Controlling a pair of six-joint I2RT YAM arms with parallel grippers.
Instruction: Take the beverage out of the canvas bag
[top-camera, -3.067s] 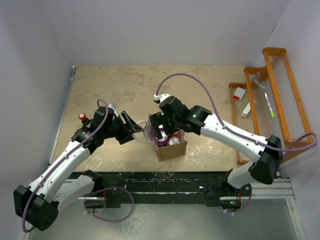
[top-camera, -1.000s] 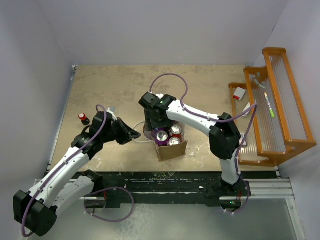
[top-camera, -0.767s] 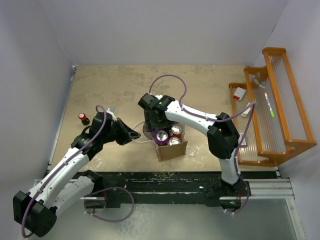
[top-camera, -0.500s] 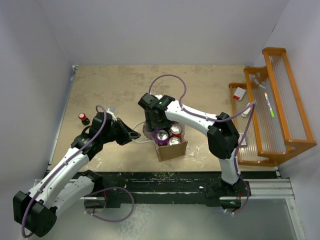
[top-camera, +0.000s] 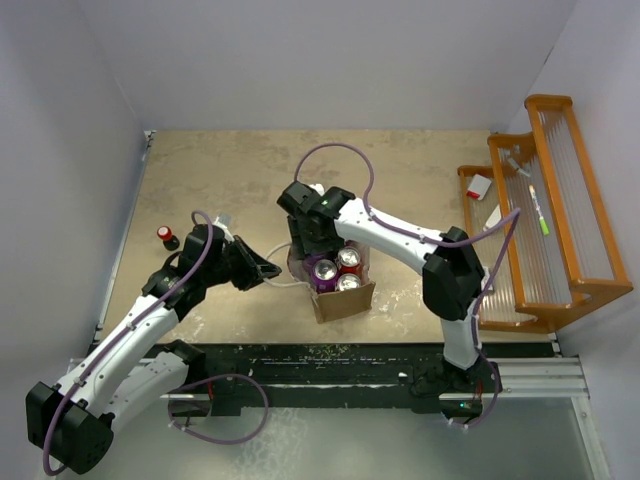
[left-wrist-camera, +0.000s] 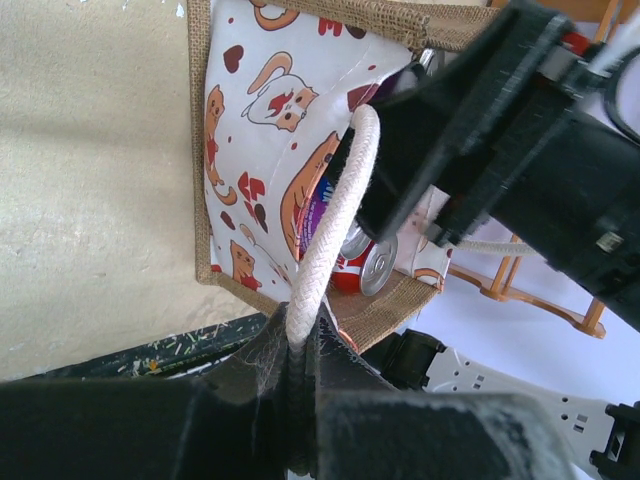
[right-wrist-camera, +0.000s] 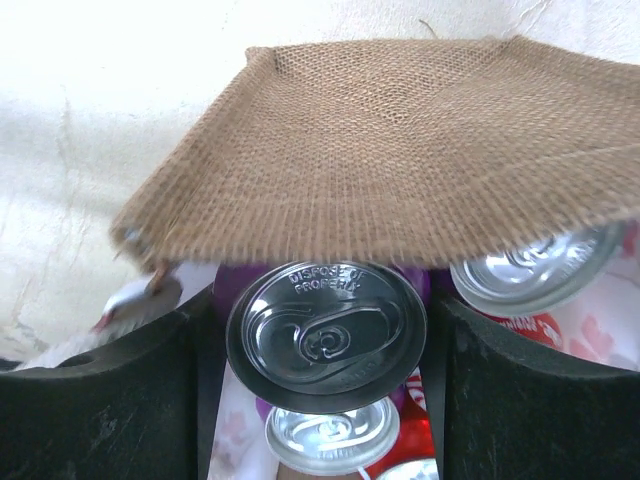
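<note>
The canvas bag (top-camera: 345, 300) stands open at mid-table, its burlap wall (right-wrist-camera: 400, 150) and cat-print lining (left-wrist-camera: 255, 120) showing. My left gripper (top-camera: 268, 270) is shut on the white rope handle (left-wrist-camera: 335, 215), pinched between its jaws (left-wrist-camera: 297, 345) and pulled to the left. My right gripper (top-camera: 308, 245) reaches into the bag's left side, and its two black fingers (right-wrist-camera: 150, 400) press both sides of a purple beverage can (right-wrist-camera: 326, 335). That can sits higher than the others. Three more cans (top-camera: 348, 262) stay inside the bag.
A small red-capped bottle (top-camera: 165, 236) stands on the table behind my left arm. An orange wooden rack (top-camera: 545, 200) holding small items runs along the right side. Grey walls close in the left, back and right.
My right gripper has narrowed onto the purple can and shifted slightly away from the near edge, with its elbow swinging left. The left gripper has closed on the handle without moving.
</note>
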